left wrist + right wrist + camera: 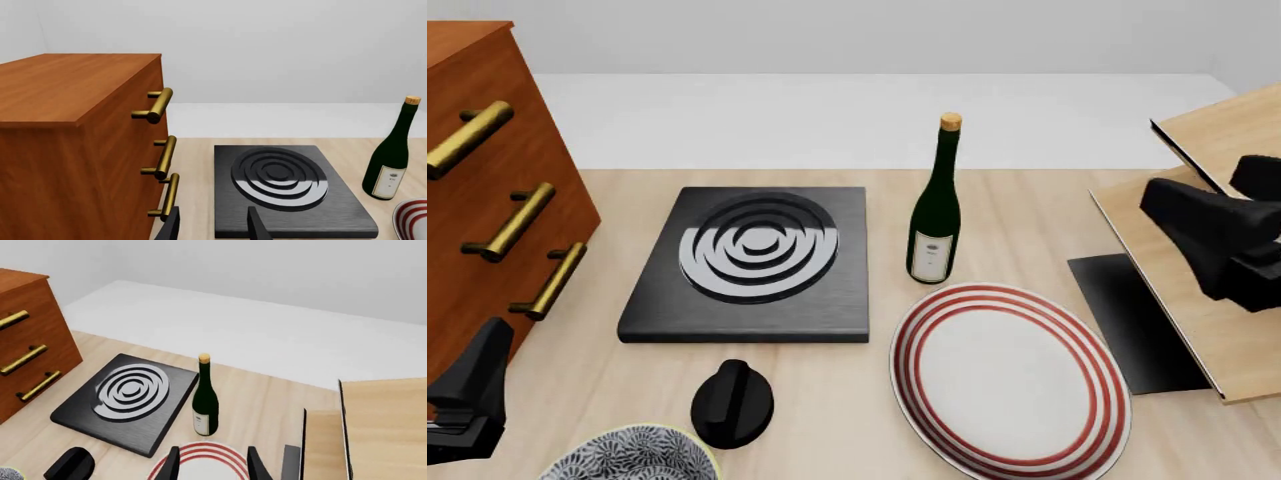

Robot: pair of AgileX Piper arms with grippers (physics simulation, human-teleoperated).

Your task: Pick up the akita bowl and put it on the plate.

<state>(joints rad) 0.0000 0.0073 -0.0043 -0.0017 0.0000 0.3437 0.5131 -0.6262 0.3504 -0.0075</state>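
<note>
Front view: akita bowl [630, 456] sits at the near edge of the table [1028, 215], partly cut off by the frame, w/ a black knob [733, 402] just beside it and the plate [1010, 377] well apart to its right. Left gripper [467, 395] hangs close to the bowl on its left side, nothing in it; right gripper [1214, 235] is up over the wooden stand [1188, 290] at far right, also empty.

Fingers: both wrist views show two black fingertips w/ a clear gap and nothing between, so both pairs stand apart (left gripper [212, 225], right gripper [212, 462]).

Risks, as a judgement: the knob sits between bowl and plate, so a low carry could knock it; the wine bottle [934, 205] stands upright just behind the plate and would tip if an arm swung wide; the bowl's thin rim near the table edge could slip from a shallow pinch.

View differences: only the front view shows the bowl properly; left wrist misses it, looking instead at the cabinet [73, 145], black slab [287, 192] and a sliver of plate. Right wrist catches the plate rim [200, 452] between its fingers and maybe a speck of bowl at the corner, too small to tell
</note>
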